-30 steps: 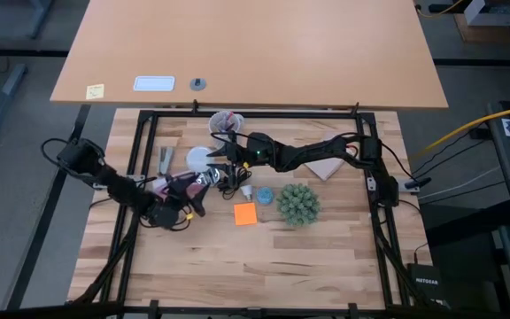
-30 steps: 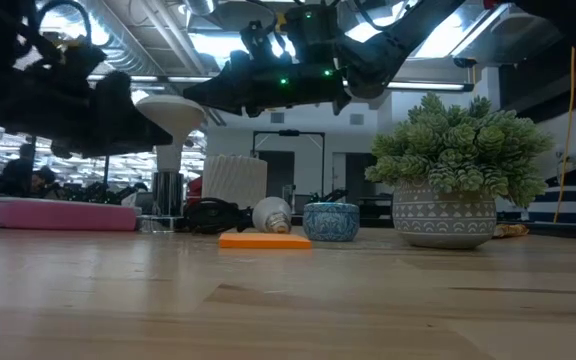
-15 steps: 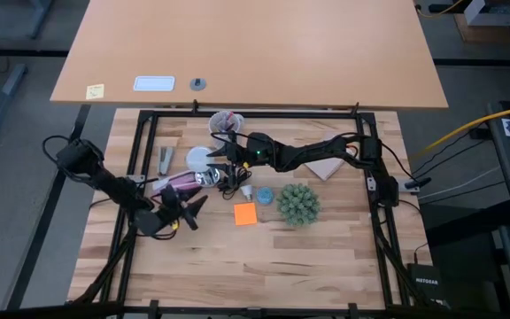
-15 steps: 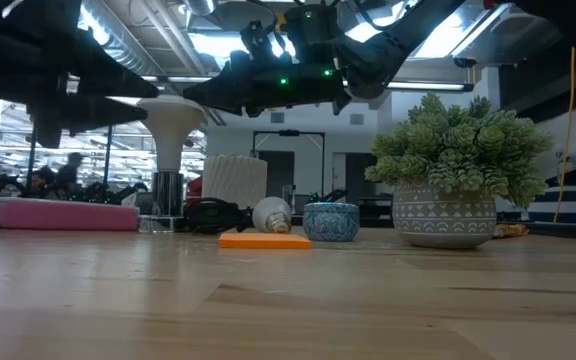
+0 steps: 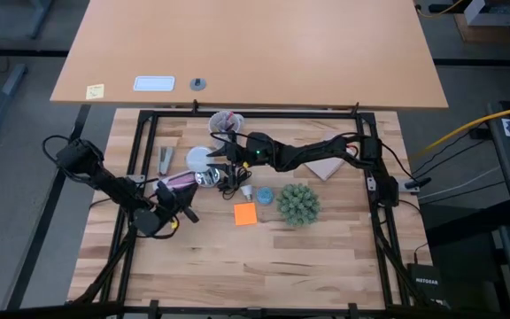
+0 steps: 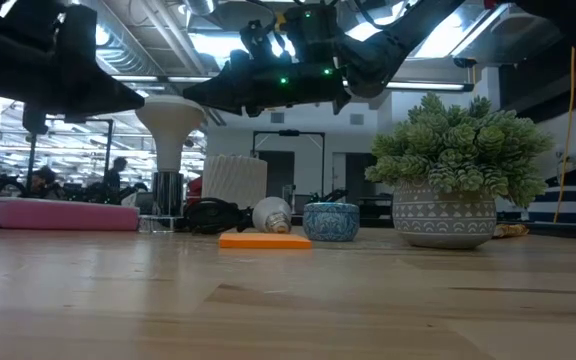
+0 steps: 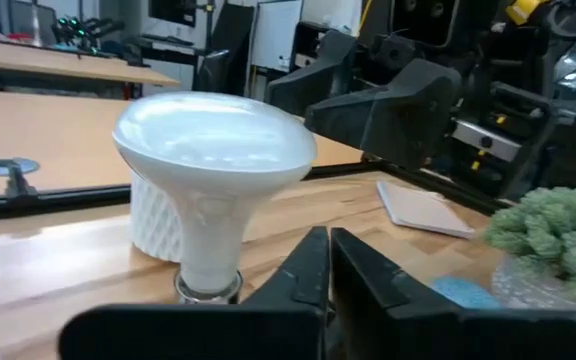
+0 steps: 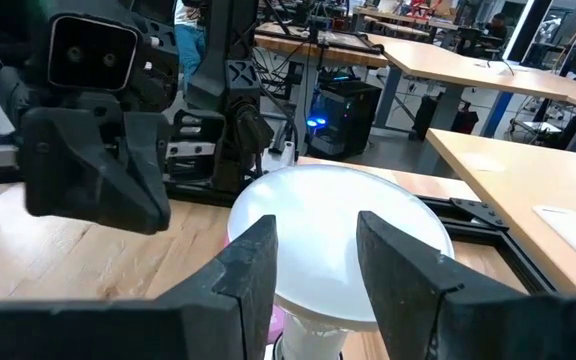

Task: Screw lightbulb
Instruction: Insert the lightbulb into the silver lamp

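**A:** What's the setting?

**B:** A pale wooden table (image 5: 264, 266) inside a black frame, with a tan desk (image 5: 264, 49) beyond it at 12 o'clock. The low view shows a workshop with bright ceiling lights and a person (image 6: 118, 166) far back.

**A:** And the lightbulb?

**B:** The lightbulb (image 5: 199, 159) stands upright, dome up, at 10 o'clock from the orange sticky note (image 5: 245, 213). A potted plant (image 5: 297, 204) sits at 3 o'clock from that note.

**A:** The grippers?

**B:** The right gripper (image 8: 313, 250) hangs just over the dome, its fingers partly open and gripping nothing. The left gripper (image 7: 328, 245) is at 9 o'clock from the note, its fingers pressed together and empty.

**A:** What has changed since a second ago?

**B:** The left gripper was then spread wide up by the pink thing (image 5: 175, 182), close to the bulb. It has pulled back toward 7 o'clock and closed. The right arm and the bulb have not moved.
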